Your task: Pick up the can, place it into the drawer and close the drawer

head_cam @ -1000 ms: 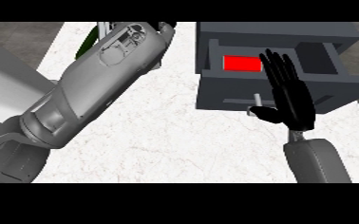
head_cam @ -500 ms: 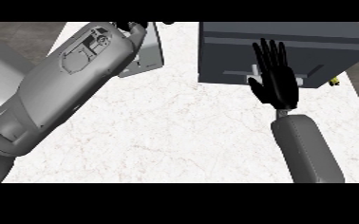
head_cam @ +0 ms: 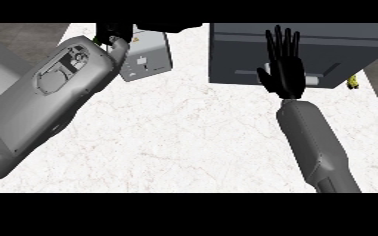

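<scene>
Head view looks steeply down on the white marbled counter (head_cam: 184,130), and the whole thing comes down to the right hand (head_cam: 284,70) versus the dark grey box-shaped drawer (head_cam: 236,55). That black hand is flat open, fingers straight, holding nothing. Its palm sits over the drawer's front face and the fingertips point away from the robot. I can't swear it's actually touching from this angle, but it looks right up against it.

The pale bar handle (head_cam: 321,79) runs left to right across the front, so its long axis crosses the hand at right angles and passes behind the palm. That puts the drawer straight ahead of the hand, in line with the forearm, so any push would go the same way, away from the robot.

No can anywhere in sight. My guess is it's already inside, since the front looks flush with the housing or close to it. If there's a gap left, the hand is hiding it.

The left hand (head_cam: 112,31) is way off at the upper left, mostly cut by the view's edge, next to a small light grey flat box (head_cam: 148,57). I can't tell whether it's open or shut. It's well apart from the drawer, so the right one is clearly the nearer hand for finishing the close. There's also a tiny yellow thing (head_cam: 354,82) just right of the drawer, too small to identify.
</scene>
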